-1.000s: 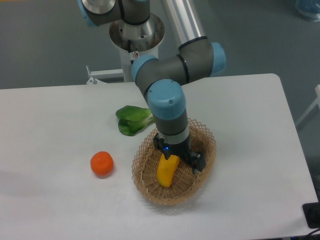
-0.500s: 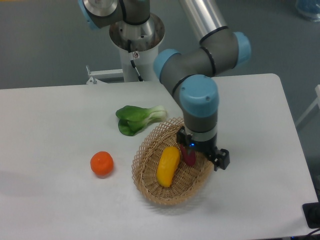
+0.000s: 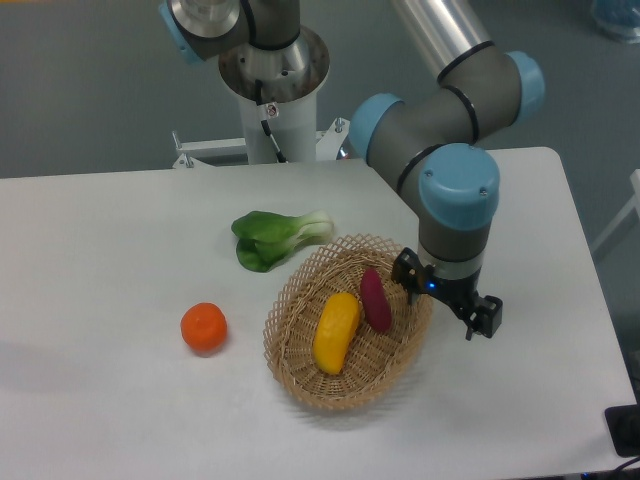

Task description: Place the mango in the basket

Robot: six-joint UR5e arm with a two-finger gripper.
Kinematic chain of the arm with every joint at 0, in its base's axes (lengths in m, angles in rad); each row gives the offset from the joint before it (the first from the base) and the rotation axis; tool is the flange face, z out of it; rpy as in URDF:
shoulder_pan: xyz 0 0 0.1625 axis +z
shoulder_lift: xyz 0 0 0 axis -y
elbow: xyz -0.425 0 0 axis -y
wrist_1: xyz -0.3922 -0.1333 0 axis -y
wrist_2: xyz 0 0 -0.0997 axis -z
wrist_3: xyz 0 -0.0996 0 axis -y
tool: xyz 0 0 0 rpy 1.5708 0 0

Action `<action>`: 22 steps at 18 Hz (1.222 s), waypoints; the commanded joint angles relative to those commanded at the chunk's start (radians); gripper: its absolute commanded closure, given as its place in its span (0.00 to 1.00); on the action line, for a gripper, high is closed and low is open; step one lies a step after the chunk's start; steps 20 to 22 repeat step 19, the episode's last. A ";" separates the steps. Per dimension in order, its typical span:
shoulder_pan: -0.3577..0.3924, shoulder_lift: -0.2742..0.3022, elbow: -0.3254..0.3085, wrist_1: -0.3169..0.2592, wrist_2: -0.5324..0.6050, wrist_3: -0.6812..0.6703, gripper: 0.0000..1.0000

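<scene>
White tabletop (image 3: 120,400), grey floor behind it, and my arm's pedestal at the far edge.

I count one mango (image 3: 336,332) lying inside the one wicker basket (image 3: 300,375), with one dark purple-red oblong (image 3: 376,299) just beside it in the same basket. Outside on the tabletop I see one orange (image 3: 203,327) to the left and one leafy green (image 3: 270,237) near the basket's far rim. My gripper (image 3: 447,302) hangs over the basket's right rim, grasping nothing; the jaws are parted.
</scene>
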 joint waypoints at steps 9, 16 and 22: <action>0.045 -0.006 0.008 0.002 -0.038 0.066 0.00; 0.051 -0.006 0.003 0.000 -0.038 0.097 0.00; 0.052 -0.006 0.002 0.000 -0.038 0.097 0.00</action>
